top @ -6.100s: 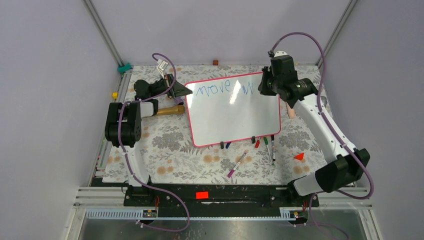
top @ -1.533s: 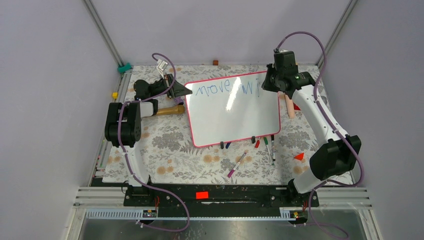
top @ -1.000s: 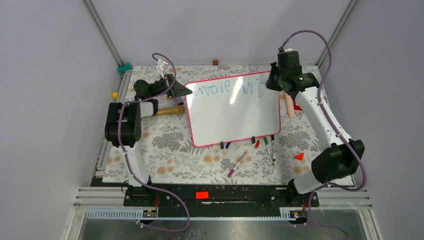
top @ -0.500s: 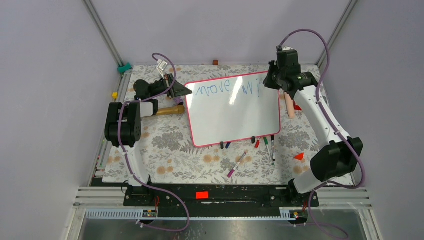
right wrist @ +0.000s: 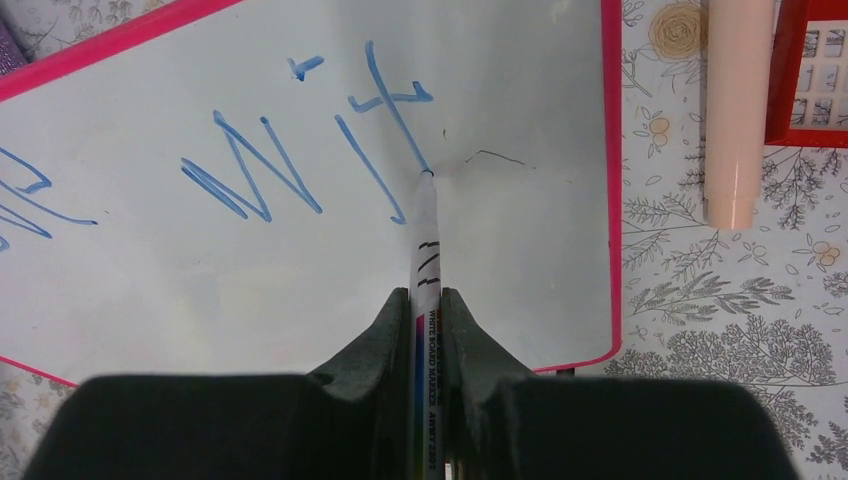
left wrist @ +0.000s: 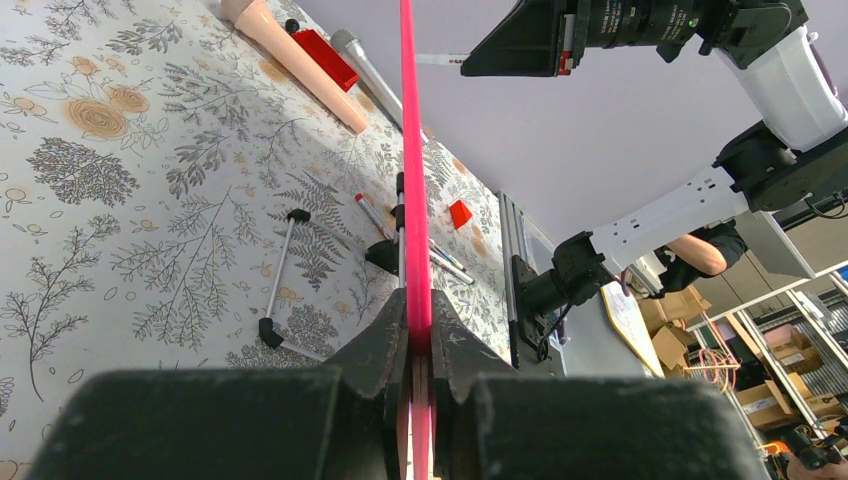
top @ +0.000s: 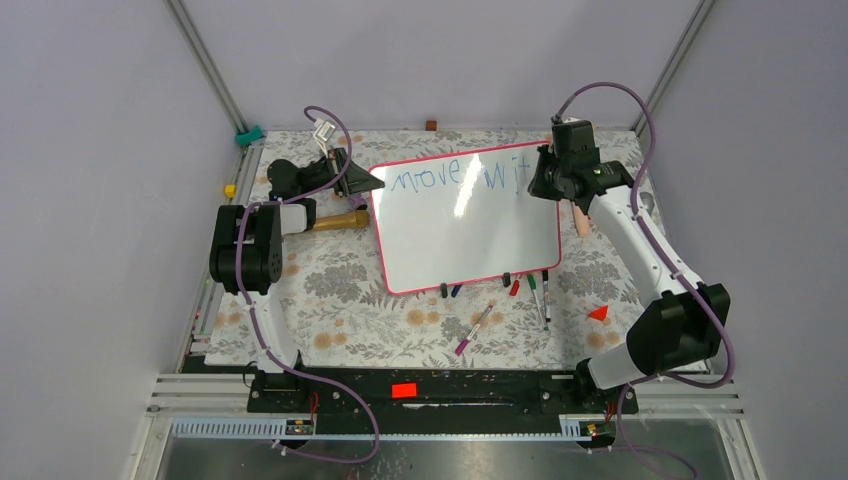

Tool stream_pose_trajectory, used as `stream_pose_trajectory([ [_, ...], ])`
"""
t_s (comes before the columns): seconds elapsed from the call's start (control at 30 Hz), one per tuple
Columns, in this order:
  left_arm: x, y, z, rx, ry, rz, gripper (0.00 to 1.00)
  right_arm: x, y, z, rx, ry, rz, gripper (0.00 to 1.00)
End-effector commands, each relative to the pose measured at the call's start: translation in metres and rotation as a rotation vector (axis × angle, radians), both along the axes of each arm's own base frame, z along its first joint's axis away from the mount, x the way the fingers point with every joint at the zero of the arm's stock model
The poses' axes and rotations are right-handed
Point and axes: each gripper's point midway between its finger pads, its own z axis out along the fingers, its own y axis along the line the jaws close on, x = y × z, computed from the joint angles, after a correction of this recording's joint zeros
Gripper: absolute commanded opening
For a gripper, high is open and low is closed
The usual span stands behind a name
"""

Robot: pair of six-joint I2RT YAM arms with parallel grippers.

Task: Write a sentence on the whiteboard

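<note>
The whiteboard [top: 465, 235] sits mid-table [top: 340, 300], its far side near the table's far edge. The left gripper [left wrist: 417, 335] is clamped on the board's pink rim at the far left corner, the jaws pressed tight on either side of it. The right gripper [right wrist: 427, 300] is closed on a whiteboard marker [right wrist: 426, 250], jaws snug against the barrel. The tip touches the board at the foot of the last blue stroke, close to the board's far right corner. The sentence [top: 455, 177] runs along the board's far edge and reads "move wit". A peach cylinder [right wrist: 738, 110] lies just beside the board's right edge.
</note>
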Motion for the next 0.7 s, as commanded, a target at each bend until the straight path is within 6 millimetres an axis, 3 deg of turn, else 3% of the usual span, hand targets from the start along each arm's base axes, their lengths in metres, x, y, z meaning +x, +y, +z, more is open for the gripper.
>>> stream_pose_trajectory([
  [0.0,-0.009,0.001,0.016,0.016,-0.095,-0.029,0.0,0.0,-0.005,0.012,0.003,-0.039,-0.018,0.0],
  [0.17,-0.009,0.001,0.017,0.014,-0.097,-0.027,0.0,0.009,-0.014,0.023,-0.04,-0.057,-0.062,0.0],
  [0.33,-0.008,0.001,0.017,0.012,-0.097,-0.024,0.0,0.017,-0.011,0.037,-0.027,-0.099,-0.054,0.0],
  [0.53,-0.009,0.001,0.017,0.013,-0.097,-0.025,0.0,0.023,-0.01,0.068,-0.006,-0.185,-0.041,0.0],
  [0.67,-0.009,0.001,0.018,0.013,-0.098,-0.025,0.0,0.028,-0.017,0.072,-0.023,-0.198,-0.068,0.0],
])
